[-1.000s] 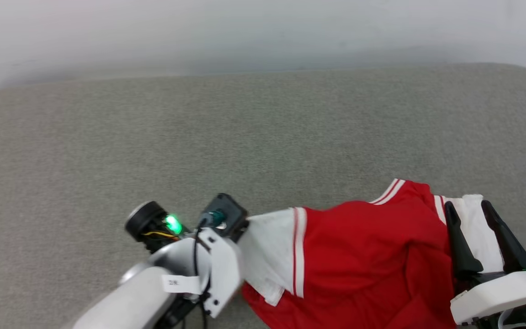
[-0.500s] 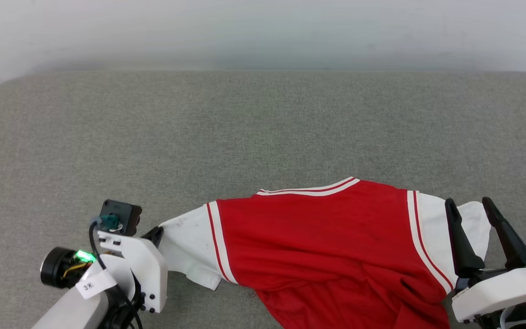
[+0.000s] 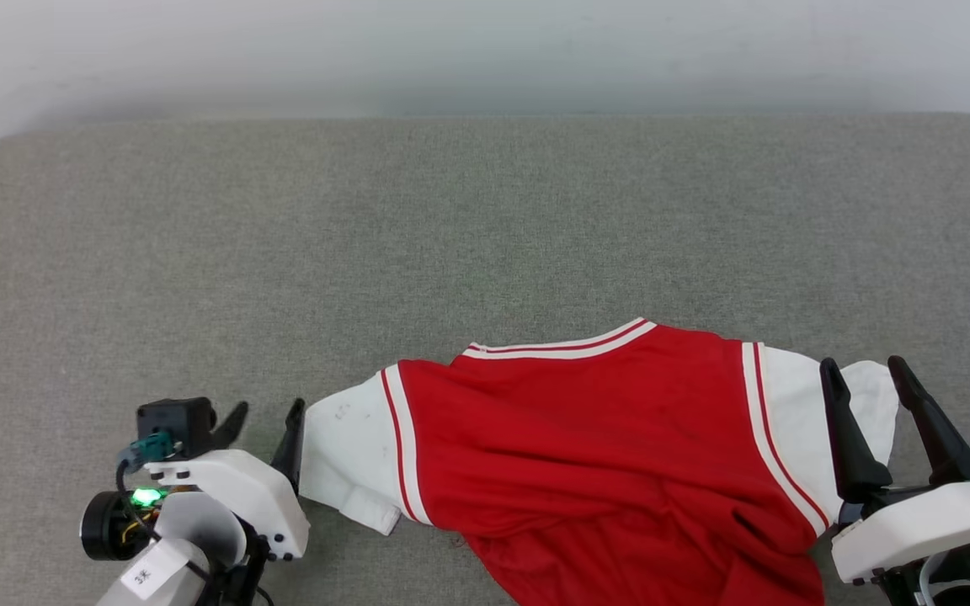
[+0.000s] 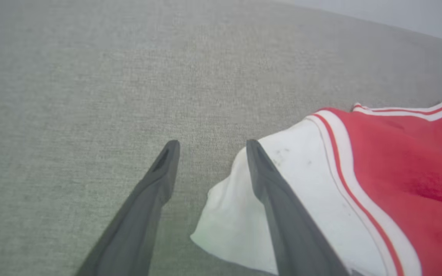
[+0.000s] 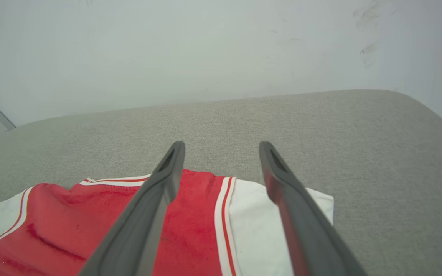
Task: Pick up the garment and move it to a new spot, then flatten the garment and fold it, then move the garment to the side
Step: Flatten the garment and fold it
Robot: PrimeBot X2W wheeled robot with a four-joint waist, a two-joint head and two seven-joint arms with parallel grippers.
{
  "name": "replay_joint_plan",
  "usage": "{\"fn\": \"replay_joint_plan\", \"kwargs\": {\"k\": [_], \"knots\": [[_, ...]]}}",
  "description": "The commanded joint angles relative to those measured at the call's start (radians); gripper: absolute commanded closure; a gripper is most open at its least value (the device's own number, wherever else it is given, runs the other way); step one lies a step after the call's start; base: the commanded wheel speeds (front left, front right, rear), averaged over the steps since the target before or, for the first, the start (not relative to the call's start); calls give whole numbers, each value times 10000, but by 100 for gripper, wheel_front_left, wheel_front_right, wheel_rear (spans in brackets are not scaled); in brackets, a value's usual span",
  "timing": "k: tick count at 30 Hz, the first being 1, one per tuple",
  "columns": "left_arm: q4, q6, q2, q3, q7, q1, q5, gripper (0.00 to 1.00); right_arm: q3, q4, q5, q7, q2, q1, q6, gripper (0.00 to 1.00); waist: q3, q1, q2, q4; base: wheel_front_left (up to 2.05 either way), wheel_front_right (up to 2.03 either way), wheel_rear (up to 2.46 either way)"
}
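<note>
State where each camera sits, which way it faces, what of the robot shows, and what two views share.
Head: on the head, looking forward and down at the shirt on the cushion; left gripper lower left, right gripper lower right.
Left wrist: along its fingers, open, at one white sleeve.
Right wrist: along its fingers, over the other sleeve, toward the wall.
Shared: both wrist views show the striped collar.

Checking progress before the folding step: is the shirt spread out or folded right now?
Spread out, not folded: the garment lies across the grey surface, one white sleeve out at each end; its near part is wrinkled.
</note>
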Motion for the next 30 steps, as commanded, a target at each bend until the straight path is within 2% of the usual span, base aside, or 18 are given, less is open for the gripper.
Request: {"fn": "replay_joint_plan", "kwargs": {"k": [1,2,5,10,15,21,26,30], "knots": [[6,-38,-29,61,-141,-17,30,0,-21,19,-64,30,20,-136,-7,0,-84,1,0,-11,0,0,0],[-45,-5,-96,167,-724,13,151,0,-67,93,-55,32,20,-140,-7,0,-199,1,0,-12,0,0,0],[-175,15,-202,258,-1477,123,312,0,-189,315,30,152,18,-83,-7,0,-405,1,0,-50,0,0,0],[-703,229,-231,369,-2241,242,696,0,-557,842,179,556,4,-49,-7,0,-627,1,0,-105,0,0,0],[-1305,488,-171,450,-2464,403,1058,0,-1084,1417,589,1217,-219,-92,-7,0,-706,1,0,-99,0,0,0],[-1961,637,-171,610,-2572,625,1351,0,-1931,2634,1236,2957,-793,-361,-7,0,-731,1,0,24,0,0,0],[-2367,716,-269,735,-2603,642,1394,0,-2092,3529,1839,4322,-1521,-949,-7,0,-447,1,0,214,0,0,0],[-2656,734,-369,803,-2631,442,1542,0,-1946,4077,2082,4949,-1985,-1775,-7,0,45,1,0,416,0,0,0]]}}
